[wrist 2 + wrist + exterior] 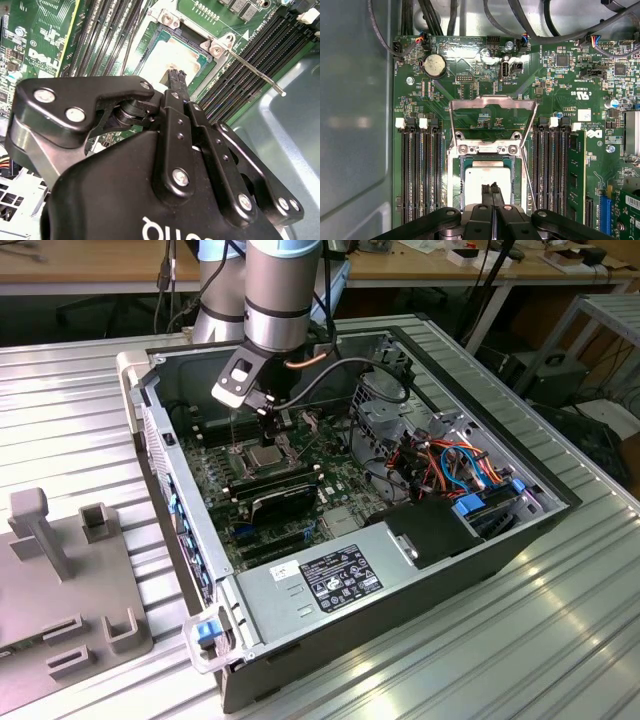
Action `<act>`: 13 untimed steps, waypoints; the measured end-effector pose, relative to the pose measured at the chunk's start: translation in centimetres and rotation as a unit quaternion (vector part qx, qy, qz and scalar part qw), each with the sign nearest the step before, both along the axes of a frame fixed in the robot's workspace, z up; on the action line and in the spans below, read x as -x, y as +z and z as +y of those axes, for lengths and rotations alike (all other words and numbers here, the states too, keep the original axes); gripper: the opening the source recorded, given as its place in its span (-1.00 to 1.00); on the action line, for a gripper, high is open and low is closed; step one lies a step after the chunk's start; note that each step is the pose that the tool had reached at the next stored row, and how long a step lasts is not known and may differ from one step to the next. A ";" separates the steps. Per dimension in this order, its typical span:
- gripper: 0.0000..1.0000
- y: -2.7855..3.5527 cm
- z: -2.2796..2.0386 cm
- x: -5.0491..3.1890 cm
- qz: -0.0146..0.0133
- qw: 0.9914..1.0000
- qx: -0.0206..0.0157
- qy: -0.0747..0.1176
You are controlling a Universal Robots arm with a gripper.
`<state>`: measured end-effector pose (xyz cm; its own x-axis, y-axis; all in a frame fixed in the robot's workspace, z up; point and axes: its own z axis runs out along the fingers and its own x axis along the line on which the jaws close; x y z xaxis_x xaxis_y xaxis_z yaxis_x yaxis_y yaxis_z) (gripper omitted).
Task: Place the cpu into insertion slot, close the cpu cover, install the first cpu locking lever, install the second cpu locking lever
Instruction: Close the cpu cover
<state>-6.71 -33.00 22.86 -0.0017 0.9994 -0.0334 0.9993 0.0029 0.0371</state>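
Currently, an open computer case lies on a ribbed metal table, and the robot arm reaches down into it. The cpu already lies flat inside the insertion slot, its dull silver top facing up, so the first step looks done. The tool hangs directly over the insertion slot with its two black fingers pressed together, pinching nothing. Its tips are at the cpu's top face, but whether they touch it cannot be told. The cpu cover is not yet closed: its thin silvery frame stands open just beyond the insertion slot's hinged edge, with green board showing through its central opening. One thin wire locking lever juts out loose beside the insertion slot, not hooked down. Closing the cover and fastening both levers appear to remain. Long black memory slots flank the insertion slot on both sides.
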 end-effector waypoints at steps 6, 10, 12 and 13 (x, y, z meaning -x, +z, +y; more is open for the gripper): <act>-0.79 0.40 0.00 0.00 0.000 1.000 0.000 0.000; -0.79 0.79 0.00 0.00 0.000 1.000 0.000 0.000; -0.79 0.98 0.00 0.00 0.000 1.000 0.000 0.000; -0.79 1.13 0.00 0.00 0.000 1.000 0.000 0.000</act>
